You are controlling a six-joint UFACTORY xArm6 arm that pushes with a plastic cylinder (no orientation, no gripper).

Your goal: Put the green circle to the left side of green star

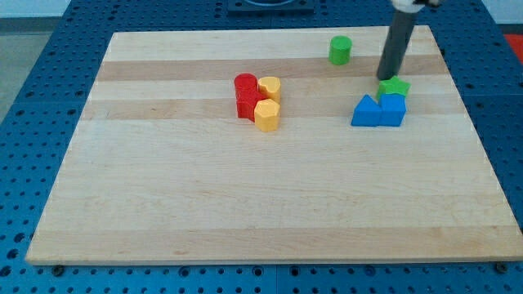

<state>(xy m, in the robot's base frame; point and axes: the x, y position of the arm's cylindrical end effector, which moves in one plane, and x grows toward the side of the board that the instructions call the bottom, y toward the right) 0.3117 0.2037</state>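
Observation:
The green circle (340, 50) is a short green cylinder standing near the view's top, right of centre. The green star (395, 86) lies lower and to the right of it, touching the top of the blue blocks. My tip (384, 78) is at the star's upper left edge, touching or almost touching it. The tip is to the lower right of the green circle, apart from it.
A blue triangle (368, 112) and a blue cube (393, 109) sit side by side just below the star. Near the middle, a red cylinder (244, 83), a red block (246, 104), a yellow heart (270, 87) and a yellow hexagon (266, 115) are clustered. The wooden board (245, 204) lies on a blue pegboard.

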